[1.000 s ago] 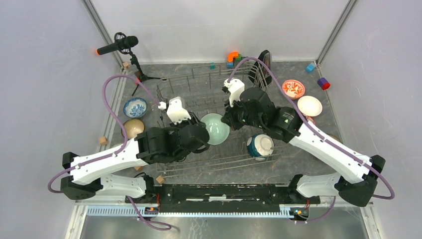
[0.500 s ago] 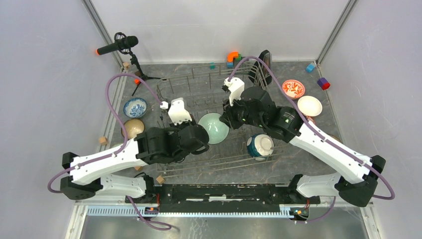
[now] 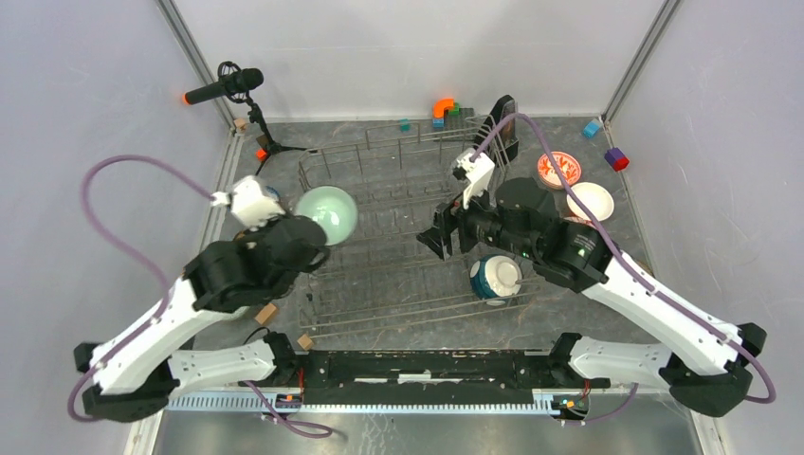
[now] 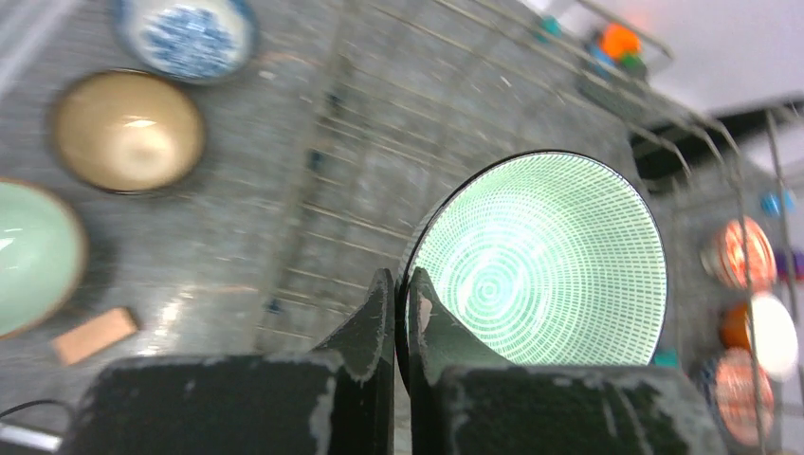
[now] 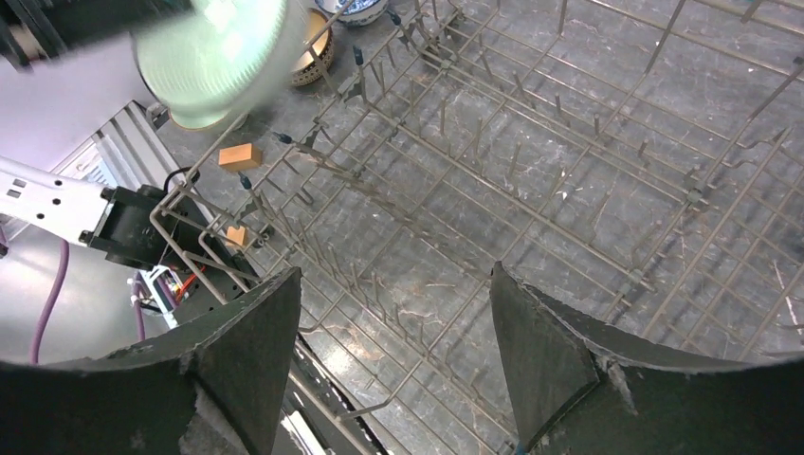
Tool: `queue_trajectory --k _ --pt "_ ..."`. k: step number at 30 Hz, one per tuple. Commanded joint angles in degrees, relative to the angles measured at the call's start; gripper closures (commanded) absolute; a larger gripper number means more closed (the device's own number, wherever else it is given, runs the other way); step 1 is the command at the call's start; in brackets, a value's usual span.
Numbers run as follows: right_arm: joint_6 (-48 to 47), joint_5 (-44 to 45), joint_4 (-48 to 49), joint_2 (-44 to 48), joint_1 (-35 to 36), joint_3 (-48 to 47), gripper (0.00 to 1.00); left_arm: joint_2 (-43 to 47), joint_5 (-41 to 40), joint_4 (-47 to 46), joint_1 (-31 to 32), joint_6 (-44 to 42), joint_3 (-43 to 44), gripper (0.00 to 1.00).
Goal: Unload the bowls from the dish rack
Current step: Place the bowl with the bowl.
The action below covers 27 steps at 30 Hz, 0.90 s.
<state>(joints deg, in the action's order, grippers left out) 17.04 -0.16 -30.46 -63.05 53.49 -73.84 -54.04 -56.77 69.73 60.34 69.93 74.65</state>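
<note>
My left gripper [image 4: 400,280] is shut on the rim of a mint green patterned bowl [image 4: 550,256]. It holds that bowl [image 3: 327,213] in the air over the left end of the dish rack [image 3: 398,275]. My right gripper [image 5: 393,275] is open and empty above the rack's tines [image 5: 531,171], near the rack's middle [image 3: 431,239]. A teal bowl with a white base [image 3: 495,277] sits in the rack's front right. On the table left of the rack lie a blue-white bowl [image 4: 185,33], a tan bowl [image 4: 128,130] and a pale green bowl [image 4: 28,256]. A red-floral bowl [image 3: 559,168] and a white bowl [image 3: 590,201] rest to the right.
A microphone on a tripod [image 3: 228,87] stands at the back left. Coloured blocks [image 3: 444,109] and a black object [image 3: 502,123] are behind the rack, with more blocks [image 3: 616,158] at the back right. Wooden blocks [image 3: 266,314] lie by the rack's front left corner.
My left gripper has shut on the green bowl and carried it from the rack's middle up and left. My right gripper has opened and moved only a little.
</note>
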Motion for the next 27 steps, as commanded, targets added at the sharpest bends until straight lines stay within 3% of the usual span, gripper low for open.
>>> queue_trajectory --k 1,8,14,18,27 --pt "2.04 -0.80 6.53 4.55 0.03 6.02 0.22 7.27 -9.68 8.74 -7.91 5.11 1.30 0.98" --pt "3.27 -3.37 9.95 6.57 -0.02 11.42 0.22 8.50 -8.65 8.44 -21.21 6.83 -4.62 0.98" --pt "4.22 -4.94 11.79 9.78 -0.04 15.74 0.22 8.07 3.34 -3.22 -41.86 1.77 -12.46 0.98" --pt "4.25 -5.58 11.97 12.05 0.08 18.01 0.22 7.55 11.19 -4.21 -53.88 4.12 -15.94 0.98" --pt "3.22 -6.38 13.24 15.63 0.03 23.25 0.21 8.83 4.20 8.61 -57.26 18.22 -18.11 0.98"
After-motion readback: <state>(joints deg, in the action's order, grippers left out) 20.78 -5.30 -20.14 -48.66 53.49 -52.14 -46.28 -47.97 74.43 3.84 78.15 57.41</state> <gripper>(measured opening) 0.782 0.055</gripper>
